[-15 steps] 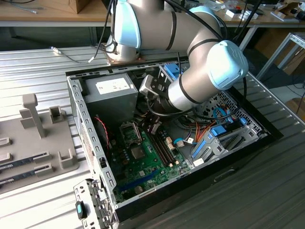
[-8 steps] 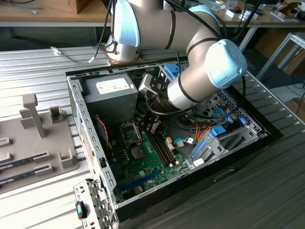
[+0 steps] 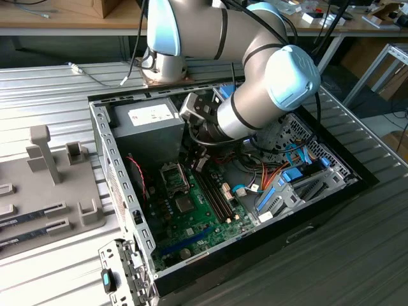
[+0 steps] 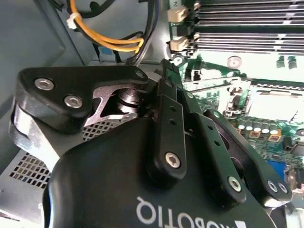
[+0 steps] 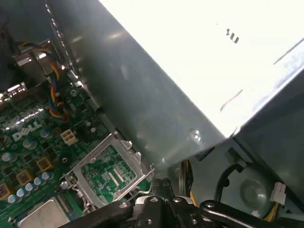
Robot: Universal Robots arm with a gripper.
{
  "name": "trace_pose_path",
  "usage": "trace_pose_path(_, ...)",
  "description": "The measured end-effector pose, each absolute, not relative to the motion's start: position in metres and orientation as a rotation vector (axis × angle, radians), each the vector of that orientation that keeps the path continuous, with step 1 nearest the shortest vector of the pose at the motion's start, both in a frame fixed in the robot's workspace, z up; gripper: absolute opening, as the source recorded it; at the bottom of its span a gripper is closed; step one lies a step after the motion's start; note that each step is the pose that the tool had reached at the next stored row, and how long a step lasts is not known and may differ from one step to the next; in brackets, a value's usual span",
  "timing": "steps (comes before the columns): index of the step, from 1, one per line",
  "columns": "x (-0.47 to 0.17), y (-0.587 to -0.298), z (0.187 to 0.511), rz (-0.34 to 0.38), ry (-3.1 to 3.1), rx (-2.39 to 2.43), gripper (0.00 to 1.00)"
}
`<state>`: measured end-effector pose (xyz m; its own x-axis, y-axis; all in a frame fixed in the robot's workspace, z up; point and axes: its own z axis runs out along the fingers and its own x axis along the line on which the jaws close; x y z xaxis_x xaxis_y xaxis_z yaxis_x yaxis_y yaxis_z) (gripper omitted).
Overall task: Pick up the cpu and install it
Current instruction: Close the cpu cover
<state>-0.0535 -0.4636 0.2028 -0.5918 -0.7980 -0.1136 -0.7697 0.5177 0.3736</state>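
Jaws closed tight together, gripper (image 4: 164, 65) low inside pc case (image 3: 104, 150), just beside grey psu box (image 3: 148, 127), near open socket frame (image 5: 108, 175) on motherboard (image 3: 191, 220), cpu location: can't tell.

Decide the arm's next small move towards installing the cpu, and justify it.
Probably keep the shut gripper by the power supply and the raised socket frame, with only a small move there. The socket looks empty, the silver chip lies on the board beside it, and the gripper is already close to the socket.
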Motion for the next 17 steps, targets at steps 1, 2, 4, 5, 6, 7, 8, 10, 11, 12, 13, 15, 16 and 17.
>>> trace_pose_path(1, -0.0543, -0.4635, 0.2028, -0.602, -2.674, 1.383, 0.11)
trace_pose_path(2, -0.0551, -0.4635, 0.2029, -0.602, -2.674, 1.383, 0.11)
trace_pose_path(4, -0.0559, -0.4635, 0.2029, -0.602, -2.674, 1.384, 0.11)
trace_pose_path(5, -0.0559, -0.4635, 0.2029, -0.602, -2.674, 1.384, 0.11)
trace_pose_path(6, -0.056, -0.4636, 0.2031, -0.602, -2.674, 1.384, 0.11)
trace_pose_path(7, -0.056, -0.4636, 0.2036, -0.602, -2.674, 1.384, 0.11)
trace_pose_path(8, -0.056, -0.4636, 0.2054, -0.602, -2.674, 1.384, 0.11)
trace_pose_path(10, -0.056, -0.4635, 0.2092, -0.602, -2.674, 1.384, 0.11)
trace_pose_path(11, -0.056, -0.4635, 0.2111, -0.602, -2.674, 1.384, 0.11)
trace_pose_path(12, -0.056, -0.4635, 0.2111, -0.603, -2.674, 1.384, 0.11)
trace_pose_path(13, -0.0567, -0.4635, 0.2113, -0.603, -2.674, 1.384, 0.11)
trace_pose_path(15, -0.0575, -0.4635, 0.2113, -0.604, -2.674, 1.384, 0.11)
trace_pose_path(16, -0.0576, -0.4635, 0.2113, -0.604, -2.674, 1.384, 0.11)
trace_pose_path(17, -0.0576, -0.4635, 0.2112, -0.605, -2.674, 1.384, 0.11)
